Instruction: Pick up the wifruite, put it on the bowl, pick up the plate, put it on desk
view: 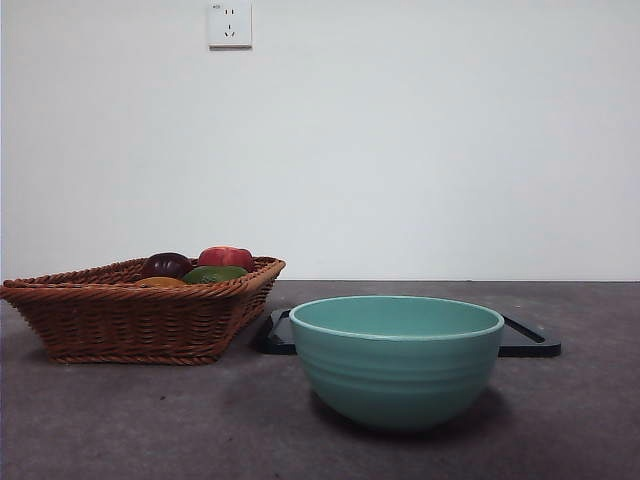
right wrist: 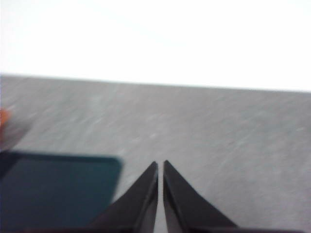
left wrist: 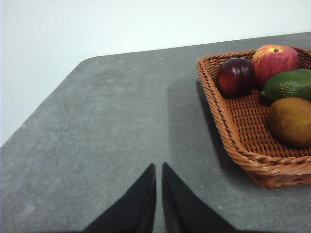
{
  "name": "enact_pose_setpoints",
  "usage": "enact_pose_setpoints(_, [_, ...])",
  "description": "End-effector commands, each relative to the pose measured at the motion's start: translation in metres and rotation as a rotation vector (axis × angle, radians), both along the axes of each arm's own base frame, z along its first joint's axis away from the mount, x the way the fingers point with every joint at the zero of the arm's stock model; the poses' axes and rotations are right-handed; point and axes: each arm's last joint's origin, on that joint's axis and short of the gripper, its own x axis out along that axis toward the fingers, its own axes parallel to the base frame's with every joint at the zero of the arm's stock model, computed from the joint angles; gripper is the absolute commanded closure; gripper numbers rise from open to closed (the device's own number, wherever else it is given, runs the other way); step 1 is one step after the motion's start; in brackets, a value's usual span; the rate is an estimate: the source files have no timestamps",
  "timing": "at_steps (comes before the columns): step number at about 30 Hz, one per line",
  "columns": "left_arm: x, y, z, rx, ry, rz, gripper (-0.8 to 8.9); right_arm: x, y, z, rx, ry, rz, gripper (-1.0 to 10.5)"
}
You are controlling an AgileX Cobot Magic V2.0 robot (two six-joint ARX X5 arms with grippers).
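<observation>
The teal-green bowl [view: 397, 365] stands on the desk [view: 120, 425] at the front; the bottom of its inside is hidden from this low angle. Behind it lies the flat black plate [view: 531, 341], which also shows, blurred, in the right wrist view [right wrist: 53, 189]. The wifruite [left wrist: 290, 121], a brown-green oval fruit, lies in the wicker basket [left wrist: 238, 141]. My left gripper [left wrist: 159, 167] is shut and empty over bare desk beside the basket. My right gripper [right wrist: 160, 165] is shut and empty beside the plate's corner. Neither gripper shows in the front view.
The wicker basket [view: 130, 320] at the left also holds a dark red fruit [left wrist: 235, 76], a red-yellow fruit [left wrist: 273, 60] and a green avocado [left wrist: 290, 84]. A white wall with a socket [view: 229, 24] closes off the back. The desk's rounded corner [left wrist: 87, 60] is near the left arm.
</observation>
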Motion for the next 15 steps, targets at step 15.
enact_pose_setpoints(15, [0.001, 0.0, -0.007, -0.007, 0.025, 0.006, 7.95, -0.001, -0.014, -0.101, -0.031, -0.129, -0.153, 9.4])
